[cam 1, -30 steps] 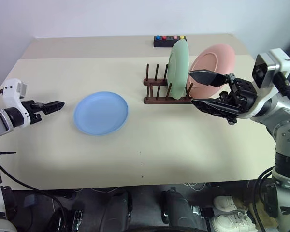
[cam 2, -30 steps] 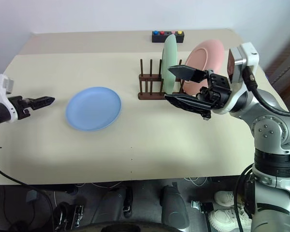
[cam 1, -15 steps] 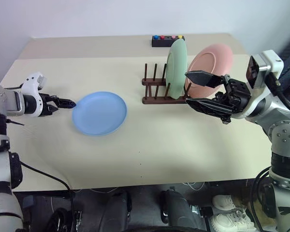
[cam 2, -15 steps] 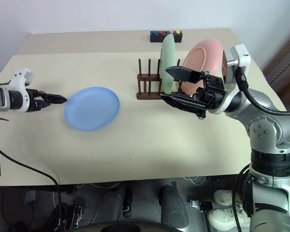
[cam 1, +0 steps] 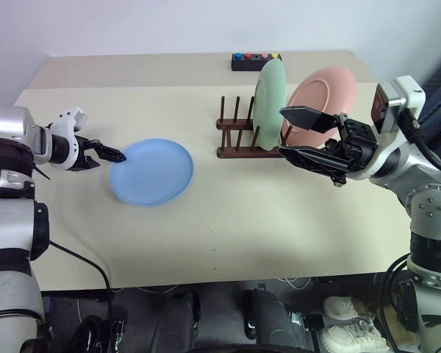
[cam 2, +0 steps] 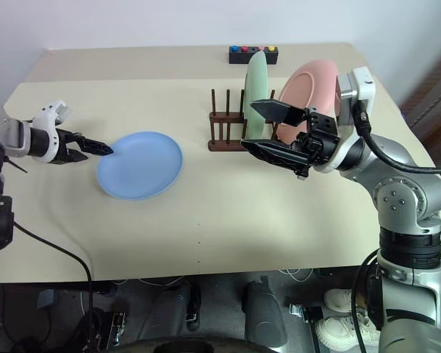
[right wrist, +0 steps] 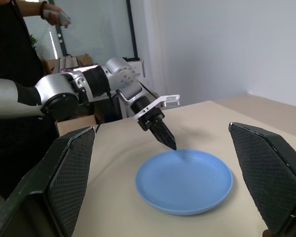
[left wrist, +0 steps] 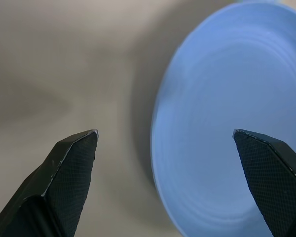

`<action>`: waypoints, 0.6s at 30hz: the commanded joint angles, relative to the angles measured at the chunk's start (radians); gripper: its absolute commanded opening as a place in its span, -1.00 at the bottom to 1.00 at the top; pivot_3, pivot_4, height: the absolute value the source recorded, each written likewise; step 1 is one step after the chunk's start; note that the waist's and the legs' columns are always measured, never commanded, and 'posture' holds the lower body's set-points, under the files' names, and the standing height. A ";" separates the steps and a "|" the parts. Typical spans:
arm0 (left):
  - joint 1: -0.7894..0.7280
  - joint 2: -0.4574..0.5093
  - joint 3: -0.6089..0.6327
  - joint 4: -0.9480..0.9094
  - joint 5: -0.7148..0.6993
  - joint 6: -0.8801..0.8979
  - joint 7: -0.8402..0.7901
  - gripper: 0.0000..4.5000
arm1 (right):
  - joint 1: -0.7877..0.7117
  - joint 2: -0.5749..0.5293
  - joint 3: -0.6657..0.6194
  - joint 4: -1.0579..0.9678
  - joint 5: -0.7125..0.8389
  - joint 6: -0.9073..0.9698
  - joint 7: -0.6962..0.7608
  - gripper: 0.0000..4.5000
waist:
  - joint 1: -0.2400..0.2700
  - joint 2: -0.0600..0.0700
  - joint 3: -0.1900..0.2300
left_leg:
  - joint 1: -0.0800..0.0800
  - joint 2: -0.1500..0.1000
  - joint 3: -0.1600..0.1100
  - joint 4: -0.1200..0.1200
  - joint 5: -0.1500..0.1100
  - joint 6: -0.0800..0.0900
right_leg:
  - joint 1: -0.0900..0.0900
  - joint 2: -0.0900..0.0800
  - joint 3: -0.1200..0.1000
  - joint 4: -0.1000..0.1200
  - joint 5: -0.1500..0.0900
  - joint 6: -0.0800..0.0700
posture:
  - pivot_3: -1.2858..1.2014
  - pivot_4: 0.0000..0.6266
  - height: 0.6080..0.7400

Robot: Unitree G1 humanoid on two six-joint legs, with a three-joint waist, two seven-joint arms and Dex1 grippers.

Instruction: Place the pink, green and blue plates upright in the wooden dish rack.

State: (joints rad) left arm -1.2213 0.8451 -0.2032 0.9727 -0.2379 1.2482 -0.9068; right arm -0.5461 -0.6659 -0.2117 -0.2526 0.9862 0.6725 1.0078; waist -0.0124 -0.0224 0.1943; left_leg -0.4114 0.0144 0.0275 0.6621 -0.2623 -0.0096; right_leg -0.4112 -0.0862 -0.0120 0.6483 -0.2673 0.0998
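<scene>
The blue plate (cam 1: pixel 153 172) lies flat on the table, left of centre. My left gripper (cam 1: pixel 115 156) is open and angled down at the plate's left rim; in the left wrist view its fingers (left wrist: pixel 74 163) straddle that rim of the blue plate (left wrist: pixel 227 123). The green plate (cam 1: pixel 268 95) stands upright between the pegs of the wooden dish rack (cam 1: pixel 235 125). The pink plate (cam 1: pixel 327 92) stands tilted at the rack's right end. My right gripper (cam 1: pixel 281 132) hovers open and empty in front of the rack, pointing left.
A small black box with coloured buttons (cam 1: pixel 256 62) sits at the table's far edge behind the rack. A person in dark clothes (right wrist: pixel 10 54) stands beyond the table's left side. The cream table (cam 1: pixel 228 228) runs wide in front of the plates.
My left gripper has swung right and tipped downward, reaching the blue plate's left rim. The right arm and the plates have kept still.
</scene>
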 commanded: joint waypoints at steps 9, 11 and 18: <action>-0.028 -0.026 0.005 0.124 0.088 -0.047 -0.068 0.18 | -0.006 -0.006 -0.022 -0.032 0.018 0.010 -0.018 1.00 | 0.000 0.000 0.000 | 0.000 0.000 0.000 0.000 0.000 0.000 | 0.000 0.000 0.000 0.000 0.000 0.000 | 0.03 -0.52 1.00; -0.029 -0.031 0.017 0.138 0.084 -0.044 -0.086 -0.28 | -0.006 -0.008 -0.024 -0.034 0.019 0.012 -0.020 1.00 | 0.000 0.000 0.000 | 0.000 0.000 0.000 0.000 0.000 0.000 | 0.000 0.000 0.000 0.000 0.000 0.000 | 0.03 -0.52 1.00; -0.002 -0.034 0.050 0.178 0.099 -0.055 -0.074 -0.98 | -0.013 -0.013 -0.025 -0.026 0.016 0.016 -0.019 1.00 | 0.000 0.000 0.000 | 0.000 0.000 0.000 0.000 0.000 0.000 | 0.000 0.000 0.000 0.000 0.000 0.000 | 0.03 -0.52 1.00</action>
State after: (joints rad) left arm -1.2234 0.8021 -0.1747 1.1407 -0.1489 1.1909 -0.9810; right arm -0.5462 -0.6688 -0.2118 -0.2525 0.9870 0.6920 0.9883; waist -0.0121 -0.0226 0.1944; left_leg -0.4117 0.0144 0.0274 0.6626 -0.2623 -0.0096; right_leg -0.4114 -0.0866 -0.0120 0.6487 -0.2671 0.1001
